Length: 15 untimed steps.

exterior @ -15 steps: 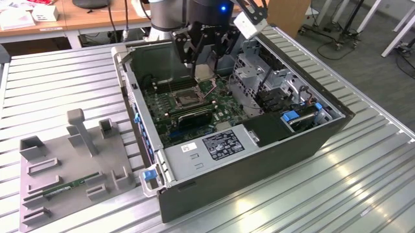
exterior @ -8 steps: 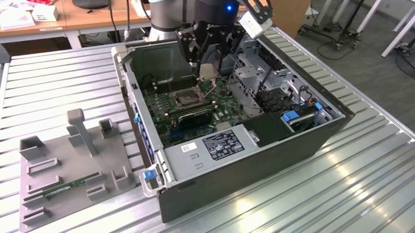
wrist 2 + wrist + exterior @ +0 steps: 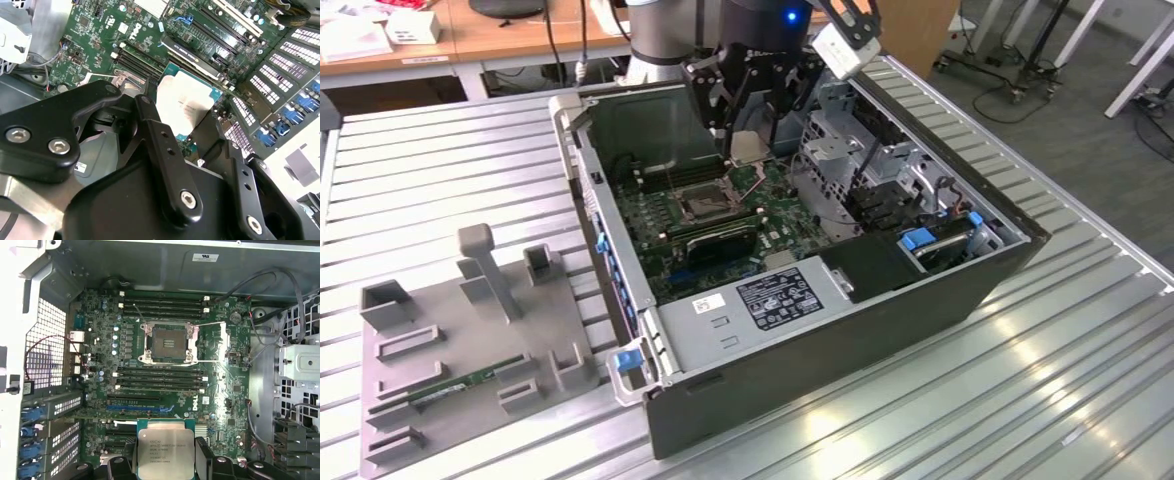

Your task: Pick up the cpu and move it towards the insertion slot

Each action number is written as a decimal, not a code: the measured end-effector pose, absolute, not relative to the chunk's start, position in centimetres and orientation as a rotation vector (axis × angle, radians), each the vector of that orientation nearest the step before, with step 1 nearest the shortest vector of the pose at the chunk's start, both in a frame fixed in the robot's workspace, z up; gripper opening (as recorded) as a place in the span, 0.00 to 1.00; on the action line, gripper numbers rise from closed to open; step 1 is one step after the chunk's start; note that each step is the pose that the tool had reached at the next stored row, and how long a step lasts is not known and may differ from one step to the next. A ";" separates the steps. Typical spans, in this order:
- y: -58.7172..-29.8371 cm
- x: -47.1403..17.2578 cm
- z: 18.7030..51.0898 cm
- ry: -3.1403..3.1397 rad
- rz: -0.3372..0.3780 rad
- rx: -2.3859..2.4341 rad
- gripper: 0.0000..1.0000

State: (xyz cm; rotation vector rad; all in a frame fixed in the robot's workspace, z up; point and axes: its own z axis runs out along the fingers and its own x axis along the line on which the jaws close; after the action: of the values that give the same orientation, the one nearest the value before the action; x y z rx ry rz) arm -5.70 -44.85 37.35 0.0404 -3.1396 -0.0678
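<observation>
While you watch the first wrist view, note that the cpu sits low in the middle of the frame, its silvery top facing the camera, pinched between the black fingers of the gripper, one on each of two opposite edges. The jaws are pressed against the chip, not spread free of it. You can see the same hold in the second wrist view, where the cpu shows in the centre of the frame beyond the dark finger links. The insertion slot lies above the chip in the first wrist view, near the frame's centre, its dark square middle bare inside the silver frame, with rows of black memory slots lying between it and the held chip. So the slot is well apart from the jaws, straight up-frame of them. In the exterior view the gripper hangs inside the open computer case at upper centre, with the insertion slot just below and left of it in the frame.
</observation>
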 end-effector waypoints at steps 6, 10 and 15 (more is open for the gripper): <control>-44.4 -5.6 37.1 -3.140 -0.068 0.041 0.54; -43.7 -5.6 36.8 -3.140 -0.068 0.040 0.54; -42.6 -5.5 36.4 -3.140 -0.068 0.040 0.54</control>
State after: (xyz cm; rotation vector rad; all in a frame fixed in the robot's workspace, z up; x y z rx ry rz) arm -5.46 -42.63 36.37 0.0405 -3.1396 -0.0678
